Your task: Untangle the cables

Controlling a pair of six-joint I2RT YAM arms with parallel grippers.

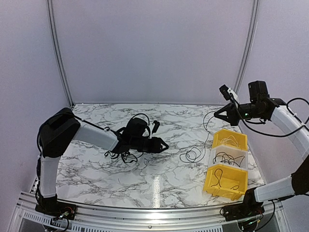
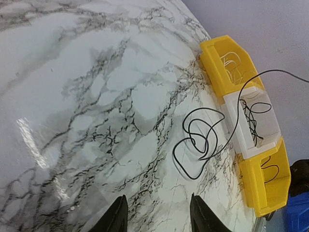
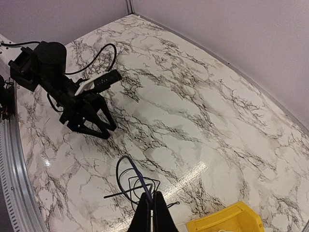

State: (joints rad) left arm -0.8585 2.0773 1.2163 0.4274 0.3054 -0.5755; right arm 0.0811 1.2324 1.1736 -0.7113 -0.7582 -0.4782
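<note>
Pale lilac walls (image 1: 154, 48); grey-veined marble counter (image 1: 159, 188) with a glare patch low centre. The main bundle of cables (image 1: 123, 154) lies left of centre in the top view, partly under the left wrist. Left claw (image 2: 157, 217): fingers apart, nothing between them, pointing toward frame centre beyond the bundle. Right claw (image 3: 152, 212): fingers together, clamped on one black cable (image 1: 193, 154). That cable hangs from the claw at upper right down to a loose coil on the counter, just left of three bins (image 1: 219, 192). Two bins are yellow with a white one between, and each has wire inside. Risks, as judged: the coil has several crossing loops, so a straight upward pull may cinch them into a knot. The strand is hair-fine and could slide out of the grip. It also hangs close to the top yellow bin and may catch the rim or drag out wire lying inside. The left claw holds nothing, so the bundle has no anchor if tugged. Writing: no brand, label or text legible in any view.
</note>
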